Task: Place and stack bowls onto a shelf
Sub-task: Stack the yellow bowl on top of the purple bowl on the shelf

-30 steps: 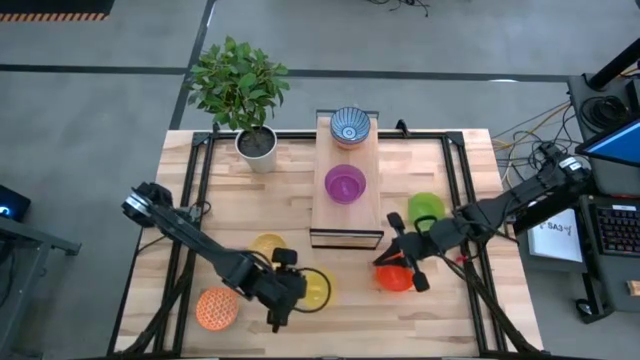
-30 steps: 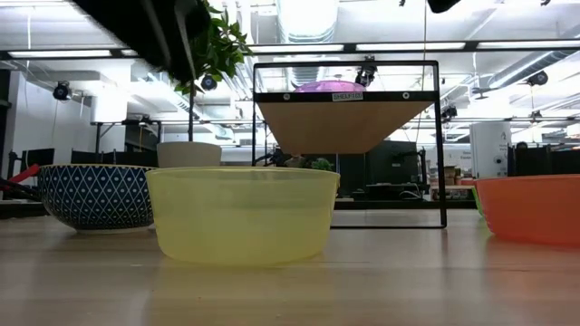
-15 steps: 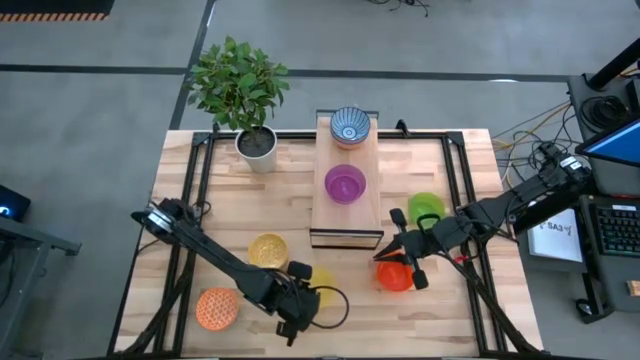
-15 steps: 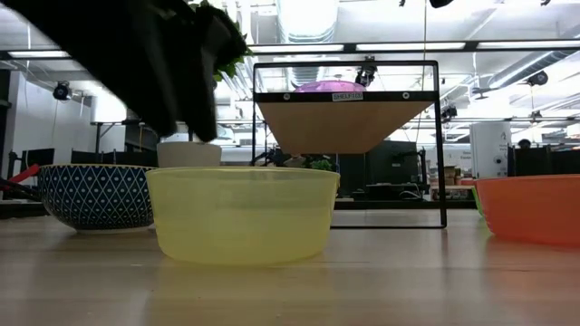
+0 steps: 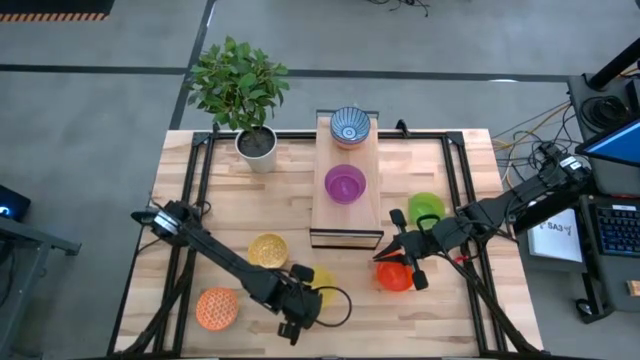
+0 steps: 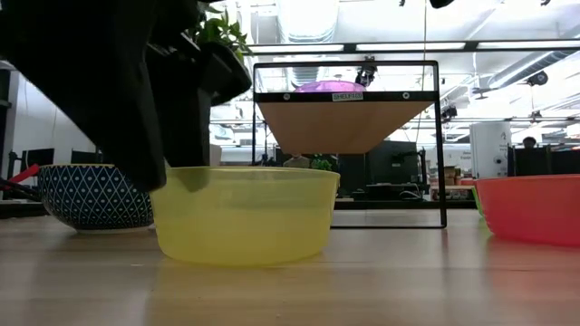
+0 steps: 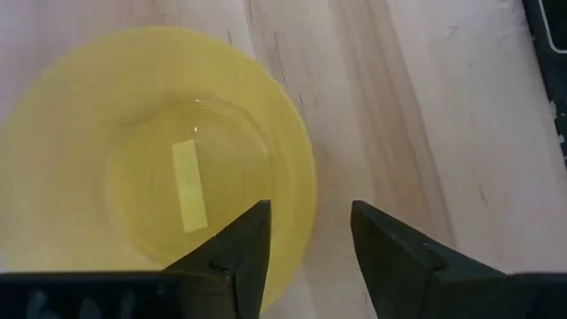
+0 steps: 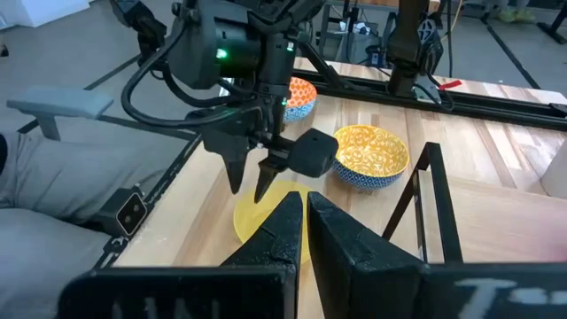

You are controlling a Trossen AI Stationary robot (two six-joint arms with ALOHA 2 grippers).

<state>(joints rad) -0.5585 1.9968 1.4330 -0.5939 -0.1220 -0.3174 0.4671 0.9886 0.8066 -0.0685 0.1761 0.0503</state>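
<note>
1. The step in hand looks like the pick-up of the yellow bowl (image 5: 318, 288), which sits near the front edge of the table (image 5: 440, 310).
2. The left gripper (image 7: 306, 232) has its fingers apart, one over the inside of the bowl and one outside, so the rim lies between them.
3. Next, I think, it must go lower and close on the rim.
4. The right gripper (image 5: 400, 262) waits beside the red bowl (image 5: 396, 277), fingers together, holding nothing.
5. The shelf (image 5: 340, 215) carries a purple bowl (image 5: 345, 184) and a blue-white one (image 5: 350, 125).

Lighting: ceiling strip lights (image 6: 399, 46) are shining evenly, bright | Glare: small highlight is glinting inside the yellow bowl (image 7: 159, 168) | Shadows: falling soft on the bench (image 5: 420, 305) | Blur: left arm (image 6: 118, 81) is looming dark, out of focus.
</note>
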